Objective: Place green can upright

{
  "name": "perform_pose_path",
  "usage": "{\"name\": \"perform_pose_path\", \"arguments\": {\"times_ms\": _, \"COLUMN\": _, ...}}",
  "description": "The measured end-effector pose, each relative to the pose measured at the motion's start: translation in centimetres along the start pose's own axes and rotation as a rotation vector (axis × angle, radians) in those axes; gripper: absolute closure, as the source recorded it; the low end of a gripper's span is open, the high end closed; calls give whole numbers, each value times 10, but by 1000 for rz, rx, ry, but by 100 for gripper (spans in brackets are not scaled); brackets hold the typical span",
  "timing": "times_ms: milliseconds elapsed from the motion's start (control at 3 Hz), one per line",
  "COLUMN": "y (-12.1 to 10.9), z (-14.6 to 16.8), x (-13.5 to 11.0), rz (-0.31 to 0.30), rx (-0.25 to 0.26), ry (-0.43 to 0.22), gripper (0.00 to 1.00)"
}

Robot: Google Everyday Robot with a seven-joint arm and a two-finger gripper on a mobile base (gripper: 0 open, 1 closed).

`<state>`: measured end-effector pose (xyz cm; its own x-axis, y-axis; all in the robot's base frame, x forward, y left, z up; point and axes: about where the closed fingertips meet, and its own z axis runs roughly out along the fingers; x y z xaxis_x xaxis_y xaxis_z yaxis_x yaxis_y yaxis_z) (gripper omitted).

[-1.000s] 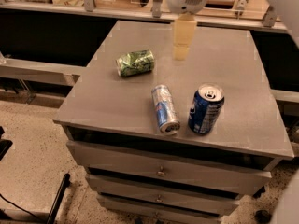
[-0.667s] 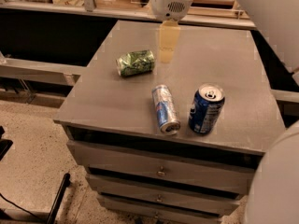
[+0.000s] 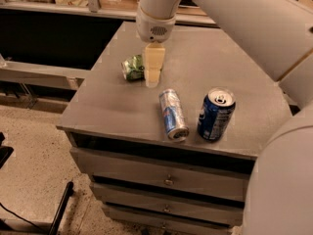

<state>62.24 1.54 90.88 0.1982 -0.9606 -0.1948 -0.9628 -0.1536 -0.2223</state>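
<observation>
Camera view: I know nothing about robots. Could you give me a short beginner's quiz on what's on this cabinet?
1. True or false: the green can stands upright on the cabinet top.
2. How many cans lie on their sides? A) one B) two C) three
3. Fill in: the gripper hangs closest to the ____ can.
Key: 1 false; 2 B, green and the slim silver-blue can, while the blue can stands; 3 green.

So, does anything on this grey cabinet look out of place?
Yes: the mottled green drink can and the slim silver-blue can lie on their sides; the blue can stands upright. The pincer hangs close by the green can.
</observation>
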Motion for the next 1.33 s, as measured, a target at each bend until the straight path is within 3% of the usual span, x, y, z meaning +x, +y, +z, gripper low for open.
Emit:
{"name": "perform_pose_path", "arguments": {"times_ms": 333, "y": 2, "z": 27, "x": -19, "rz": -9, "rx": -9, "ry": 38, "gripper": 0}}
{"name": "perform_pose_path", "arguments": {"times_ms": 1000, "y": -33, "z": 84, "x": -30, "rz": -12, "rx": -6, "ry": 153, "gripper": 0}}
{"name": "perform_pose_path", "arguments": {"times_ms": 1333, "y": -34, "z": 85, "x": -30, "rz": -12, "rx": -6, "ry": 153, "gripper": 0}}
